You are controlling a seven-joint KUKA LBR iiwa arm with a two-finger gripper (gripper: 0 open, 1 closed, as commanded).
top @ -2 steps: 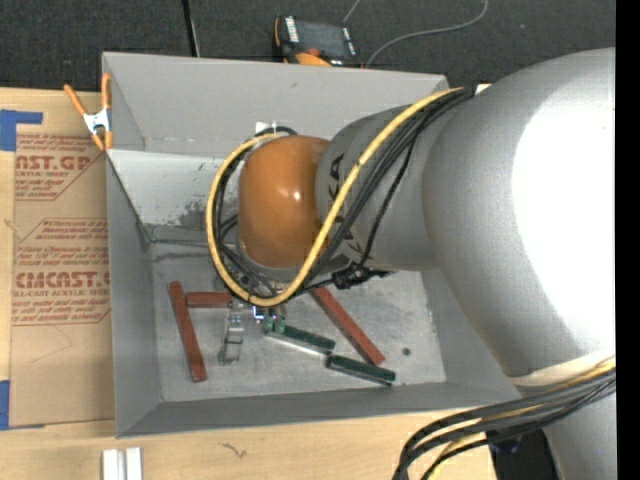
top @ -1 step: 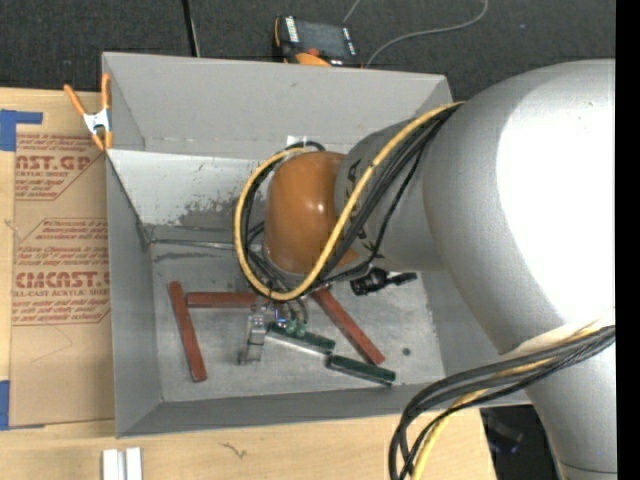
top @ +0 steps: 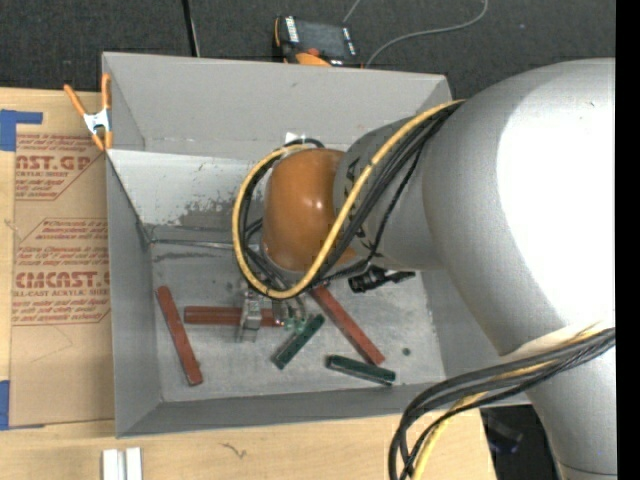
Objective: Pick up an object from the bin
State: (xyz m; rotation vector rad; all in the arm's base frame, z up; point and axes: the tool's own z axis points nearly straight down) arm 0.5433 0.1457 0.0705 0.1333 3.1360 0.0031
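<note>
Camera view looks down into the grey metal bin (top: 130,298), whose floor carries a handful of flat bars. The big silver arm (top: 520,218) comes in over the bin's right edge. Its wrist, under an orange cover (top: 300,213) and looped with yellow and black cables (top: 240,230), hangs above the middle of the floor. Below the cover the hand (top: 252,318) is down near the floor, a little toward the bin's front edge. It sits at the right end of a short red-brown bar (top: 208,316) that lies about level with that edge. The hand appears to touch this end of the bar. Whether the hand is spread, pressed together or pinching the bar cannot be told, since the wrist and cables cover much of it. A longer red-brown bar (top: 178,336) lies slanted near the left wall, running toward the front left corner, just beside the short bar's left end. Just right of the hand lies a dark green bar (top: 298,341), tilted. Beyond it another red-brown bar (top: 350,330) slants out from under the wrist toward the front right corner. A second dark green bar (top: 360,369) lies near the front edge, close to the lower end of that red-brown bar.
</note>
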